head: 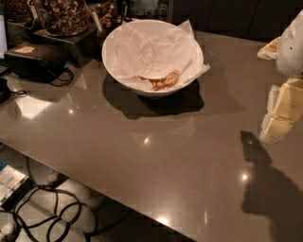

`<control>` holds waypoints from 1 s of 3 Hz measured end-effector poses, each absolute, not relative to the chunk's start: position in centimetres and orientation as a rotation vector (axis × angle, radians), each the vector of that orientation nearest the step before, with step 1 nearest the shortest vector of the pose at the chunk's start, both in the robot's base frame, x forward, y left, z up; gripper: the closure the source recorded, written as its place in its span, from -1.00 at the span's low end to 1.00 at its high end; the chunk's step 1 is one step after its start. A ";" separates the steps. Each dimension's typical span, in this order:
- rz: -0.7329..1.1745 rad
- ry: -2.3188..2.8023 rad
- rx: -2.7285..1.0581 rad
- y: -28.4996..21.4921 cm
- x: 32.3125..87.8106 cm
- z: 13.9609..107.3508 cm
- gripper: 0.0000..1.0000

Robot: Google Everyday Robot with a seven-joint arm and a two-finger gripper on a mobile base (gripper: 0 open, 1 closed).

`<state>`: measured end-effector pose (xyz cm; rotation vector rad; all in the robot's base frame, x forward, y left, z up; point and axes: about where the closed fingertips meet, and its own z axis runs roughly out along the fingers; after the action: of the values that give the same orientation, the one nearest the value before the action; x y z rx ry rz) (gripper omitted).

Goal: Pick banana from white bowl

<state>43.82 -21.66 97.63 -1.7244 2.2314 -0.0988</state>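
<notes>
The white bowl (124, 81) stands on the grey counter at the back, in the centre, and is lined with crumpled white paper (151, 47). The banana (165, 81), brown-mottled and curved, lies low against the bowl's near inner side, partly under the paper. My gripper (280, 113), with pale yellowish fingers, hangs at the right edge of the view above the counter. It is well to the right of the bowl, nearer the front, and holds nothing that I can see.
Glass jars of nuts (64, 14) stand on a dark stand at the back left, with a black pouch and cable (35, 59) in front. The counter's front edge (94, 189) runs diagonally, with cables on the floor (42, 212) below. The gripper's shadow (265, 189) falls on the counter.
</notes>
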 end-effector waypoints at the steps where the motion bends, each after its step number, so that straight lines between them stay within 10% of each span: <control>1: -0.099 2.231 -1.724 -21.6 43.8 97.7 -1.00; 3: -0.032 2.272 -1.679 -19.9 47.4 99.6 -1.00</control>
<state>47.42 -19.89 99.56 -1.6792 2.2715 -0.0321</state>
